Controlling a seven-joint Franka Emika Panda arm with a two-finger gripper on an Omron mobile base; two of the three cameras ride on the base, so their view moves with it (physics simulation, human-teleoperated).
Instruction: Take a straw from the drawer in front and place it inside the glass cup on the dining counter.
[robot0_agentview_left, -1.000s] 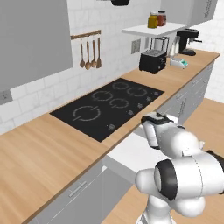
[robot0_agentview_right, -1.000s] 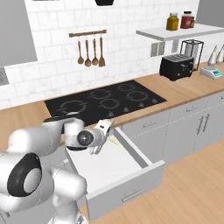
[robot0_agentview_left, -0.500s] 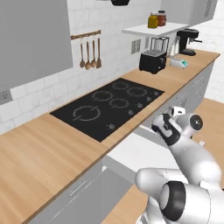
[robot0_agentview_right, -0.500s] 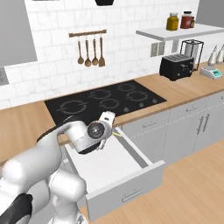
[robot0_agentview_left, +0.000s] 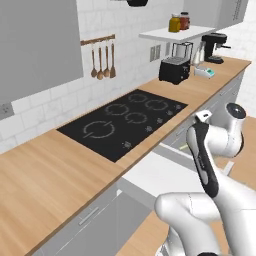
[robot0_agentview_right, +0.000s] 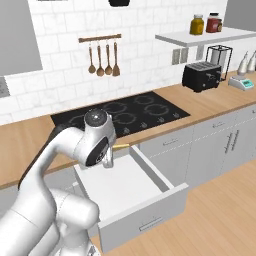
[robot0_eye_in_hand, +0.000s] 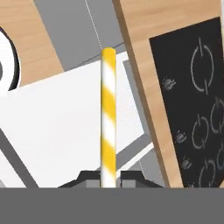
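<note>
Claw (robot0_eye_in_hand: 108, 178) pinching the striped straw (robot0_eye_in_hand: 108, 118) above the open drawer (robot0_agentview_right: 131, 187); fingertips mostly cut off.

One straw (robot0_eye_in_hand: 108, 118), one open drawer (robot0_agentview_right: 131, 186), three hanging spoons (robot0_agentview_right: 103, 60), two jars (robot0_agentview_right: 205, 24).

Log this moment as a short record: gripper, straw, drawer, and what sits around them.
gripper: shut on the straw, above the open drawer
straw: yellow and white stripes, sticking straight out from between the fingers
drawer: pulled out, white inside
cooktop: black, set in the wooden worktop behind the drawer
toaster: black, on the worktop to the right
utensils: four wooden ones hanging from a wall rail
task state: straw lifted, not yet carried to the cup
</note>
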